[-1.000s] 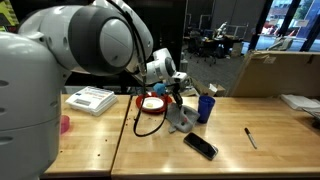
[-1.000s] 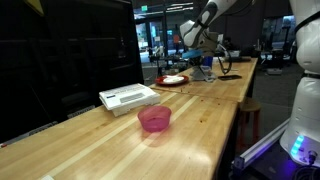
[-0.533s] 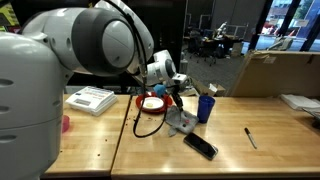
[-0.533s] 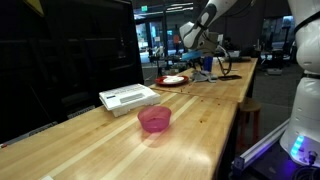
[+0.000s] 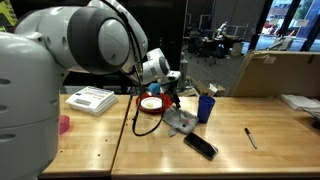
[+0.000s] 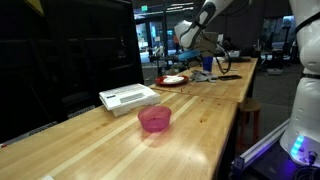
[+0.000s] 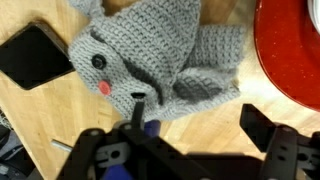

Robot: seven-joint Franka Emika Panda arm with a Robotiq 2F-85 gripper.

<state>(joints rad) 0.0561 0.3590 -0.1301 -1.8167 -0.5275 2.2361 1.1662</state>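
Observation:
A grey crocheted toy (image 7: 160, 55) with a button eye and a pink spot lies flat on the wooden table (image 7: 215, 115); in an exterior view the toy (image 5: 180, 122) sits beside a black phone (image 5: 200, 146). My gripper (image 7: 200, 120) hangs just above the toy's near edge, open, with that edge and bare wood between its dark fingers (image 7: 265, 125). One fingertip overlaps the toy's rim. In both exterior views the gripper (image 5: 172, 95) (image 6: 197, 45) hovers over the toy at the table's far part.
A red plate (image 7: 295, 55) lies close to the toy, the black phone (image 7: 35, 55) on the other side. A blue cup (image 5: 206, 108), a marker (image 5: 250, 137), a black cable loop (image 5: 148, 125), a white box (image 6: 128, 97) and a pink bowl (image 6: 154, 119) also stand on the table.
The jaws have gone from shut to wide open, letting go of the grey toy, which stays on the table. The wrist has risen slightly.

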